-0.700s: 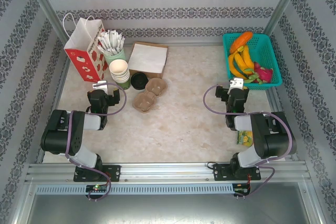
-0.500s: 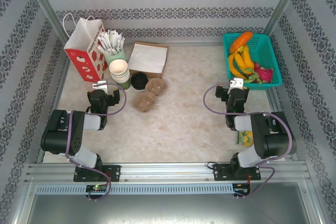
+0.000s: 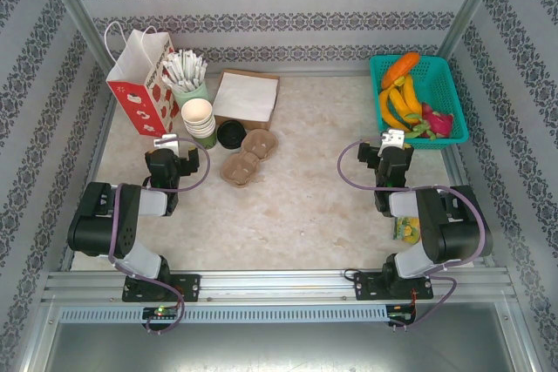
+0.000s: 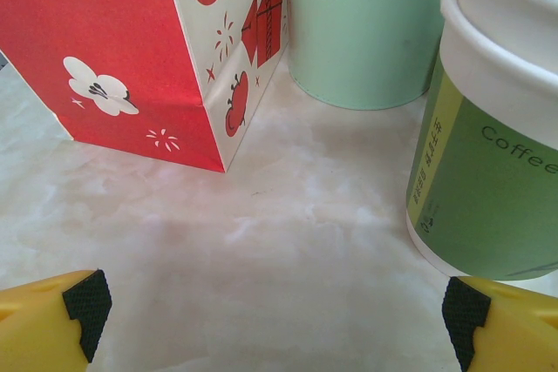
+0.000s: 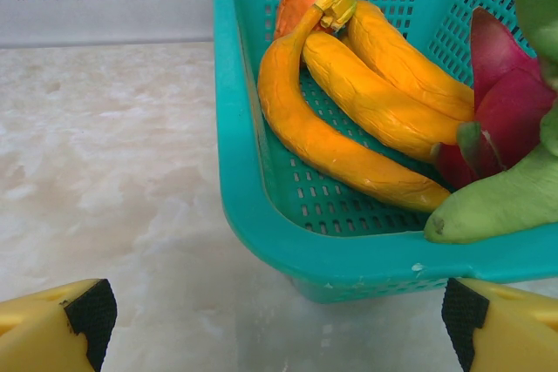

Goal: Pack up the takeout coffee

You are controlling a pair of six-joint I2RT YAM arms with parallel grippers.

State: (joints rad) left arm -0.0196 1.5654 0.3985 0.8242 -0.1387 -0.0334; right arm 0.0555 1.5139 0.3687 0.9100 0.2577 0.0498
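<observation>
1. Coffee [image 3: 230, 134] — upright with no lid on, on the table's [image 3: 296, 198] far left part, at the bottom of the cup stack [image 3: 199, 118].
2. Your left gripper [image 4: 277, 309] — jaws spread wide and holding nothing. It faces the red bag [image 4: 113, 50] and the cup stack.
3. Your right gripper [image 5: 279, 313] is likewise wide and empty, and faces the teal basket [image 5: 235, 172] at the far right corner.
</observation>
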